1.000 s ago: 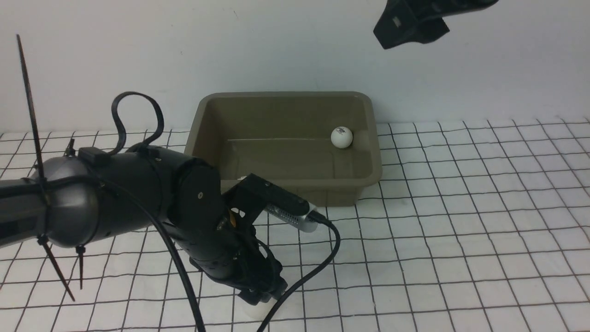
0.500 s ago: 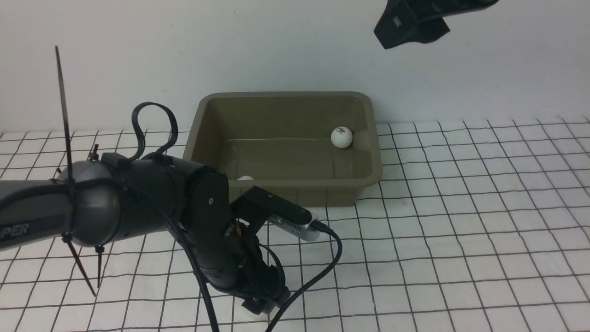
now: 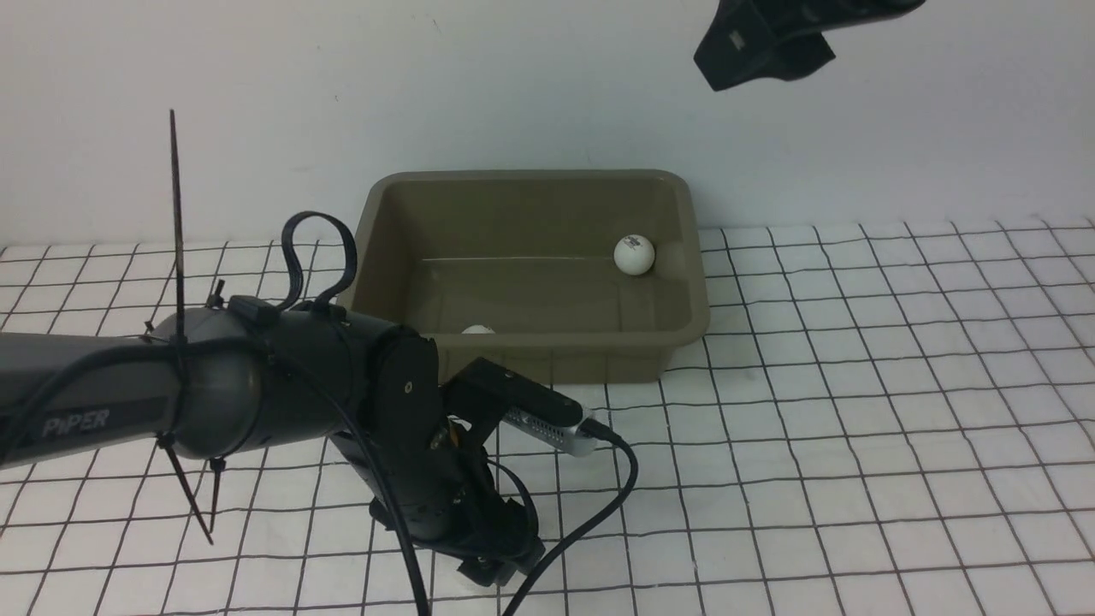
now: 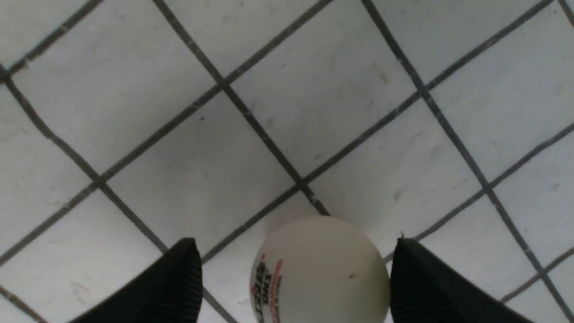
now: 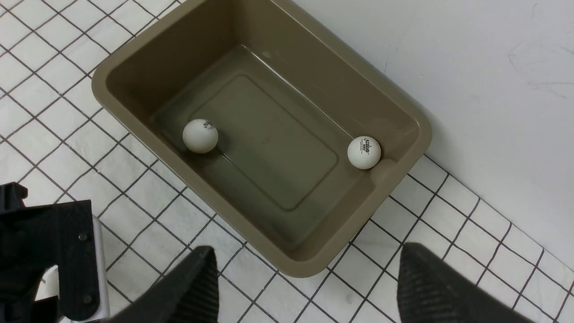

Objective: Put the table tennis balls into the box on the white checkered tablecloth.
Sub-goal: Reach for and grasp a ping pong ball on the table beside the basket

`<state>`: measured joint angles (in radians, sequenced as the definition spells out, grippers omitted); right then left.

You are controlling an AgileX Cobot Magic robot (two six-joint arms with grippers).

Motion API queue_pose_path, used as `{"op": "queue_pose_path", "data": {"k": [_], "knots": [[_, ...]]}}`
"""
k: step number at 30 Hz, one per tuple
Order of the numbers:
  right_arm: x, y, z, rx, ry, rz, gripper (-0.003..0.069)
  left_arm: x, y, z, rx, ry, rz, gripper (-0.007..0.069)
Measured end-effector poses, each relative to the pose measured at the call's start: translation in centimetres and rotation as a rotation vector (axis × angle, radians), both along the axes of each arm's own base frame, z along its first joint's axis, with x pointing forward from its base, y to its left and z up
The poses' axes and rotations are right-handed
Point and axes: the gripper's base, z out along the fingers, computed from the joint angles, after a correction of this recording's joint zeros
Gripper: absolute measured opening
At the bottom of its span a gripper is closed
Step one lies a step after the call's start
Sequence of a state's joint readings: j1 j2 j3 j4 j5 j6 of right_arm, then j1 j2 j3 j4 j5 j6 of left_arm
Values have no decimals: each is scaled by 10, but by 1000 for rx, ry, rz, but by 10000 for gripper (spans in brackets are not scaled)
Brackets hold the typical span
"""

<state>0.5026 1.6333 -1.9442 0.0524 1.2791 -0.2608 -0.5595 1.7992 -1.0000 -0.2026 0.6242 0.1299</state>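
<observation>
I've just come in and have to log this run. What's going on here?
The left end effector is down at the white checkered tablecloth, open, with its jaws either side of a table tennis ball not yet gripped. Two other balls already lie in the box. The right end effector hangs open and empty above the box.

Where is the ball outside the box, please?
Left wrist view shows the ball on the tablecloth inside the open left tool, nearer the robot than the box.
</observation>
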Motion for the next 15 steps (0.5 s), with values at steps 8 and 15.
{"op": "queue_pose_path", "data": {"k": [8,15], "knots": [[0,0,0,0,0,0,486,0,-2,-2,-18,19,21,398],[0,0,0,-3,-2,-1,486,-1,-3,-1,-22,39,16,354]]}}
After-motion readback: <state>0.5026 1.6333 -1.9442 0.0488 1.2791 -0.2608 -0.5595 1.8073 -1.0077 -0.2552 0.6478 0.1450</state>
